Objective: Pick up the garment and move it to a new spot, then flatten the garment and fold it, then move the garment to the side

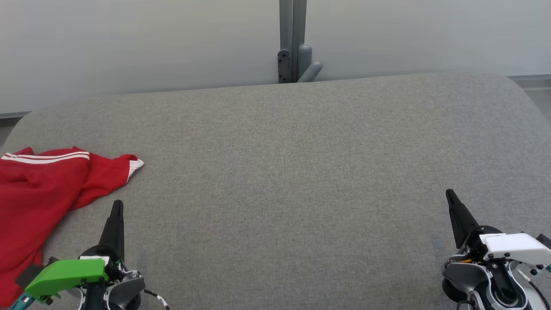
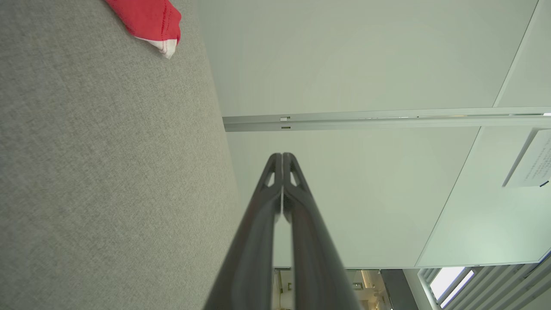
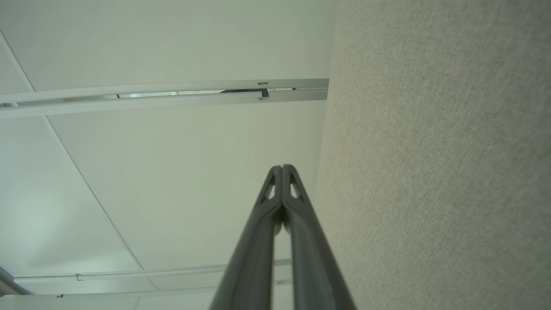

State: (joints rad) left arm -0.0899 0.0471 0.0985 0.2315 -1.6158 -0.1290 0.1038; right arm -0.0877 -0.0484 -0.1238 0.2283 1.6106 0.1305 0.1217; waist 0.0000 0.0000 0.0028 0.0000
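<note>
A red garment with white stripes lies crumpled at the far left of a grey fabric-covered worktop, part of it running off the left edge of the head view. One sleeve with a white cuff reaches out toward the middle of the worktop. The left gripper sits at the lower left, just beside the garment's near edge but apart from it, with a green cover on its wrist. In the left wrist view its two dark fingers are pressed together at the tips with nothing between them, and the white-edged cuff shows at the top, well apart from the tips. The right gripper sits at the lower right, far from the garment, with a white cover on its wrist. The right wrist view shows its fingers likewise closed tip to tip and empty, beside bare grey fabric. Behind the worktop stands a pale wall with a grey post near the middle.
</note>
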